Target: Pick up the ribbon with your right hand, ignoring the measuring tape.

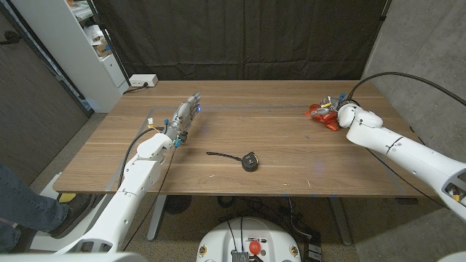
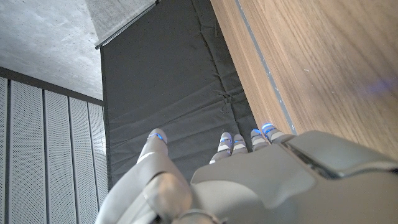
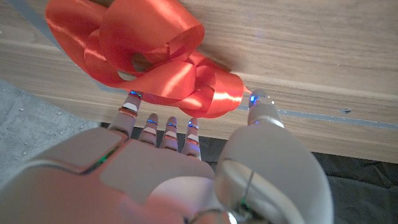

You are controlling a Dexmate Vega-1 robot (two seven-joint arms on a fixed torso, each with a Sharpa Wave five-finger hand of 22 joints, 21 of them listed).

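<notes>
A red ribbon bow (image 1: 321, 113) lies on the wooden table (image 1: 291, 145) near its far right corner. My right hand (image 1: 341, 108) is right beside it, on the side toward the table's right edge. In the right wrist view the ribbon (image 3: 149, 56) lies just beyond my right hand (image 3: 186, 168); the fingertips (image 3: 132, 98) reach its edge and the thumb stands apart, with nothing gripped. The black measuring tape (image 1: 249, 160) sits mid-table with a short strip pulled out to its left. My left hand (image 1: 186, 114) (image 2: 249, 180) waits at the far left, fingers straight, holding nothing.
A white shelf unit (image 1: 80, 44) stands past the table's far left corner, and a white power strip sits on that corner. A black curtain (image 1: 240, 36) hangs behind the table. A person's leg (image 1: 22, 207) shows at the lower left.
</notes>
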